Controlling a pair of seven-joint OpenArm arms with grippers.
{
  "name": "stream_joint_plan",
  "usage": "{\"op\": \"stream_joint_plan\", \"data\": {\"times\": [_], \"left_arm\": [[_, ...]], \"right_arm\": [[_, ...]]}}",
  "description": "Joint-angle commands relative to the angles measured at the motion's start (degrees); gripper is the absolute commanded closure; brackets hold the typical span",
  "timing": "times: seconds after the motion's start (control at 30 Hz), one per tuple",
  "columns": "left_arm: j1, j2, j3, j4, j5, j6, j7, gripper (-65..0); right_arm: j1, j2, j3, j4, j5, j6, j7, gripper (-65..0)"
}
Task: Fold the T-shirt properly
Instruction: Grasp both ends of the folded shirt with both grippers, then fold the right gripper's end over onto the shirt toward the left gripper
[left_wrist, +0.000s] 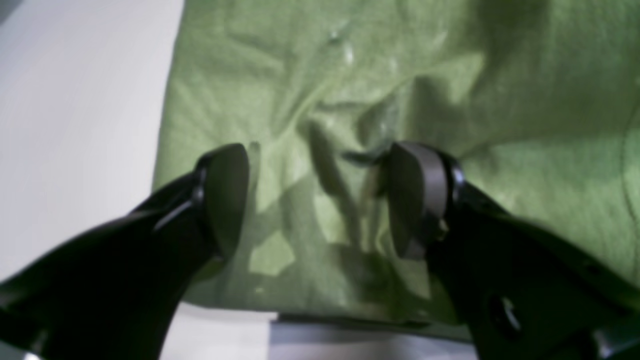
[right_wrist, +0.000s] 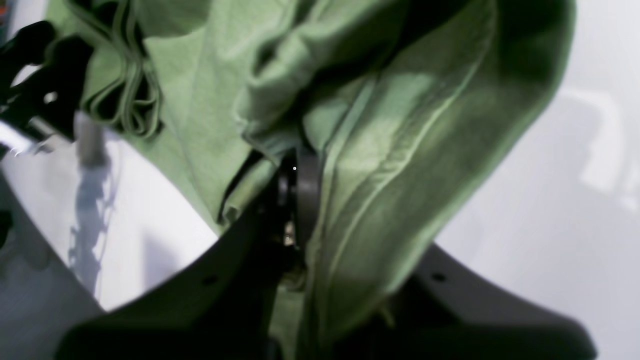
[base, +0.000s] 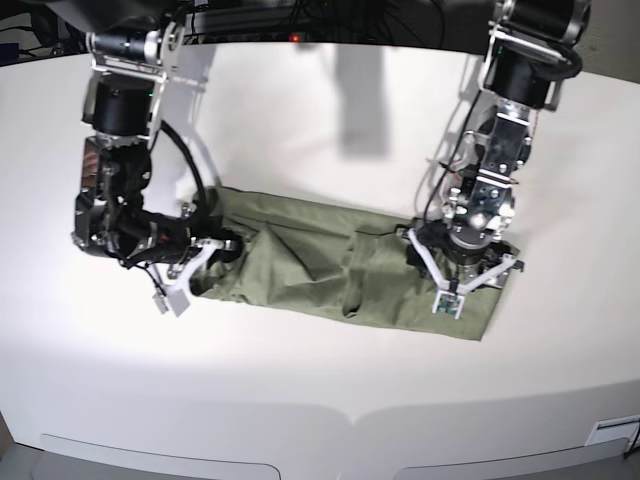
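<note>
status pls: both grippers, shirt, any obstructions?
Left gripper open, poised over the wrinkled sage-green cotton T-shirt, cloth between the fingers. Right gripper shut on shirt's end. Shirt folded into a long strip on white table. Nothing obstructing.

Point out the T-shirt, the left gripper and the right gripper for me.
T-shirt (base: 320, 265): base view, middle of the folded cloth.
Left gripper (left_wrist: 320, 200): left wrist view, gap between its open fingertips.
Right gripper (right_wrist: 295, 195): right wrist view, fingertips clamped on cloth.

White tabletop brightly lit; dark clutter, perhaps cables, behind.
</note>
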Motion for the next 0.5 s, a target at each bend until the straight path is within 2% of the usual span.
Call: {"op": "stream_joint_plan", "data": {"times": [0.0,0.1,0.2,0.3,0.47], "left_arm": [[0.7,1.0,0.2,-0.2,-0.3,-1.4,4.0,-42.5],[0.7,2.6,0.2,0.0,-0.4,-1.4,4.9,-42.5],[0.6,2.5,0.2,2.3,-1.0,-1.4,5.8,-42.5],[0.8,2.5,0.2,6.2,-1.0,-1.4,8.0,-42.5],[0.6,2.1,0.2,13.7,-0.8,-1.6,9.6,-42.5]], "right_arm": [[1.8,1.6,0.1,0.9,2.0,0.3,0.7,0.0],[2.7,3.4,0.2,0.9,4.7,0.3,0.1,0.0],[4.3,3.0,0.1,0.9,4.8,0.3,-1.3,0.0],[6.3,1.6,0.1,0.9,5.0,0.3,-1.3,0.0],[10.4,-2.8,0.1,0.9,5.0,0.3,-2.3,0.0]]}}
